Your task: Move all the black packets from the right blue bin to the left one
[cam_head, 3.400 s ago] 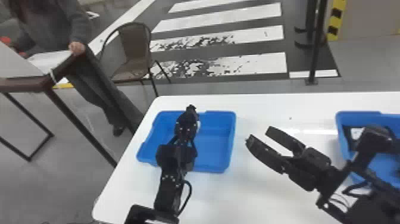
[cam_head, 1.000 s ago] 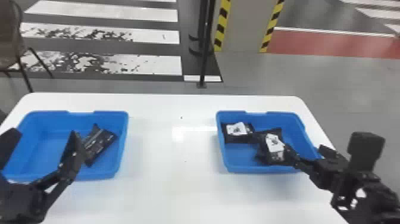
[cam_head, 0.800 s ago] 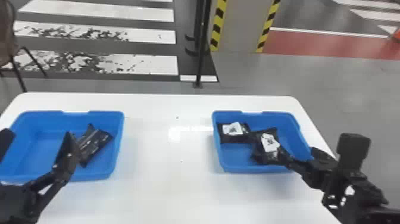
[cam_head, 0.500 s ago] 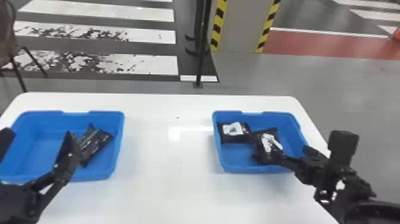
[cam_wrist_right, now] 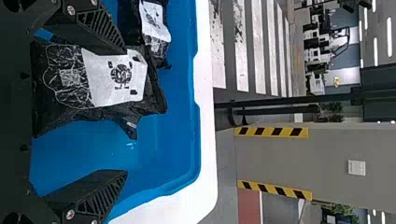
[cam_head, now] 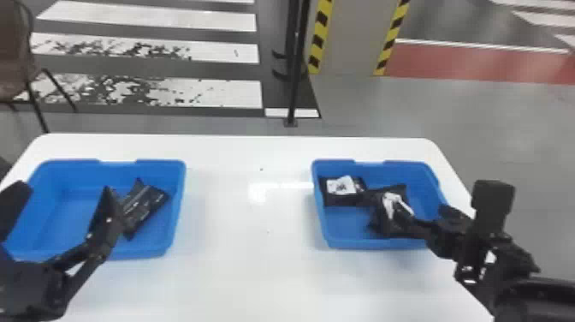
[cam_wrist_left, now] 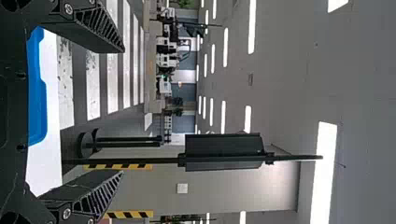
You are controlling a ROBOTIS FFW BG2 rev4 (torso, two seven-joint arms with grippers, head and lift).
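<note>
My left gripper (cam_head: 64,203) stands open over the left blue bin (cam_head: 182,201), beside a black packet (cam_head: 143,205) lying in that bin's right half. In the left wrist view the left gripper (cam_wrist_left: 123,111) has nothing between its fingers. My right gripper (cam_head: 423,213) is at the right blue bin (cam_head: 321,227), where two black packets with white labels lie: one (cam_head: 340,198) at the back left, another (cam_head: 380,199) nearer the middle. In the right wrist view the right gripper (cam_wrist_right: 126,112) is open, one finger overlapping the nearer packet (cam_wrist_right: 116,79); the other packet (cam_wrist_right: 156,28) lies beyond.
Both bins stand on a white table (cam_head: 252,240), with a bare stretch between them. Behind the table are a black post (cam_head: 295,85) and, at the far left, a chair (cam_head: 17,60).
Since the oldest frame the head view has turned right, the right gripper has gone from mid-table to the right bin, and a packet now shows in the left bin. Lately, the right arm shifted slightly left.
</note>
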